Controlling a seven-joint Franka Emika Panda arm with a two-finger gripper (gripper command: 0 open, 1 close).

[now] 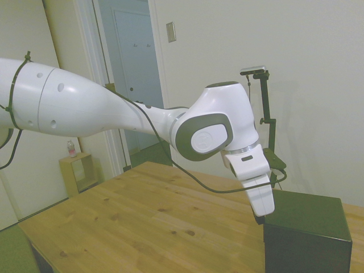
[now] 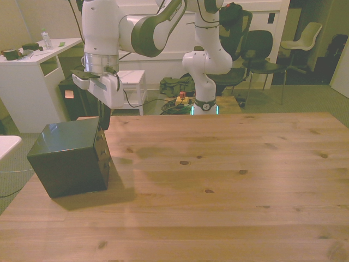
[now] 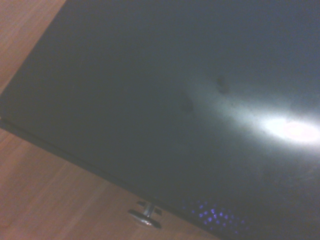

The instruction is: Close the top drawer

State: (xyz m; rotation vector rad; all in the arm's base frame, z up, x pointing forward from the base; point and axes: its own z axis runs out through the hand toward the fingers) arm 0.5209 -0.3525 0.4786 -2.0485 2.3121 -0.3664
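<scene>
The small black cabinet (image 2: 68,158) stands on the wooden table at the front view's left. Its top drawer (image 2: 100,138) is the uppermost strip of the face that carries small knobs, and it looks level with the rest of that face. My gripper (image 2: 104,121) hangs at the cabinet's upper edge on the knobbed side, close against the top corner (image 1: 260,217). In the wrist view the cabinet's glossy black top (image 3: 175,100) fills most of the picture, with one small metal knob (image 3: 144,216) poking out past its edge over the wood.
The wooden table (image 2: 229,180) stretches wide toward the front view's right. The cabinet (image 1: 307,227) sits near the table's edge. Behind the table stand a white desk (image 2: 27,76), chairs (image 2: 256,49) and cables on the floor.
</scene>
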